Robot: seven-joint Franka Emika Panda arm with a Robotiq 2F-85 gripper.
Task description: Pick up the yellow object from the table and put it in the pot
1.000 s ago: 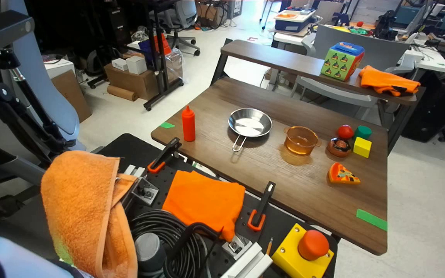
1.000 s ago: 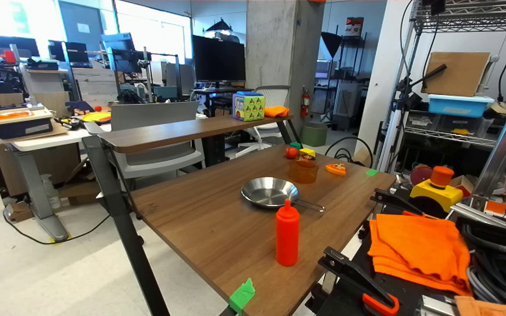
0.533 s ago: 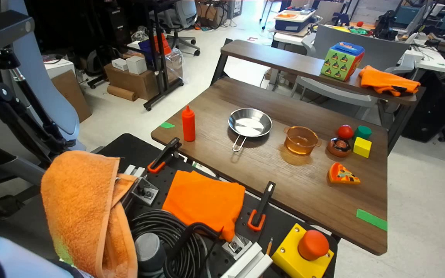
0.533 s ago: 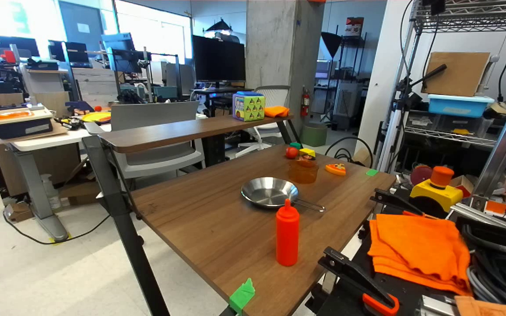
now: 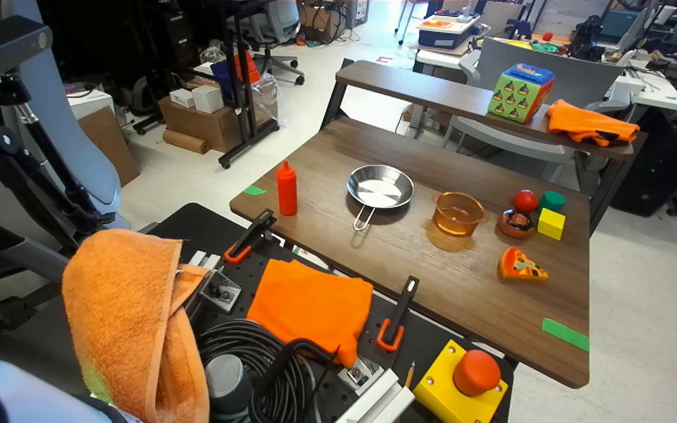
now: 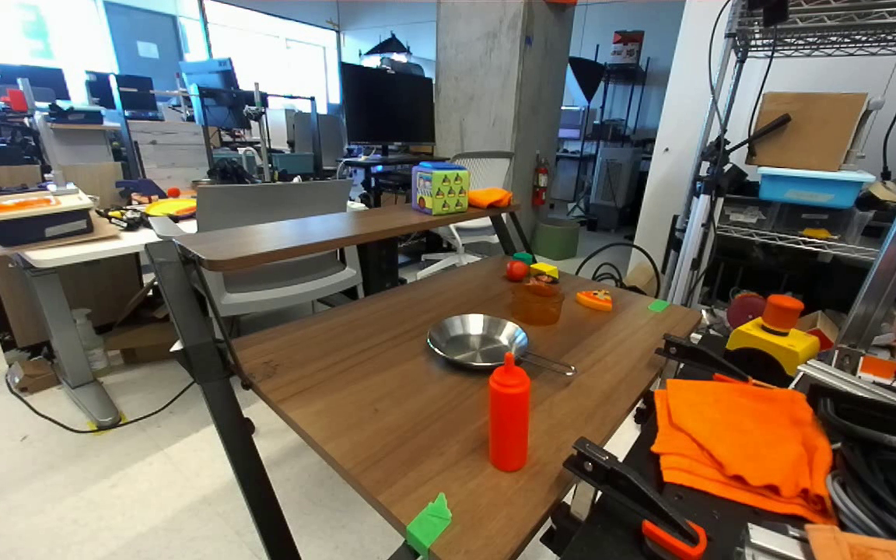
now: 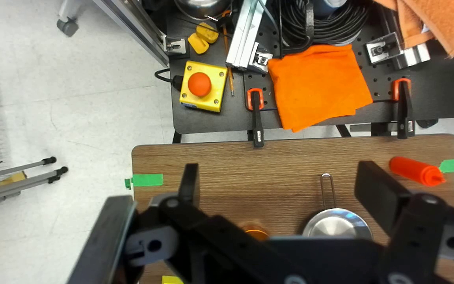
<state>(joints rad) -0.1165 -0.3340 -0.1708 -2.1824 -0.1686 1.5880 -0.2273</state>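
The yellow block sits on the brown table near its far right corner in an exterior view. It also shows at the table's far end in an exterior view, and its edge shows at the bottom of the wrist view. The pot, low and translucent amber, stands on the table between the block and the silver pan. In the wrist view the pot is mostly hidden behind the gripper. My gripper is wide open and empty, high above the table. It is out of both exterior views.
Close around the block are a brown ring-shaped object, a red ball and a green cylinder. A pizza wedge lies nearer. A silver pan and a red bottle stand farther left. A raised shelf runs along one side.
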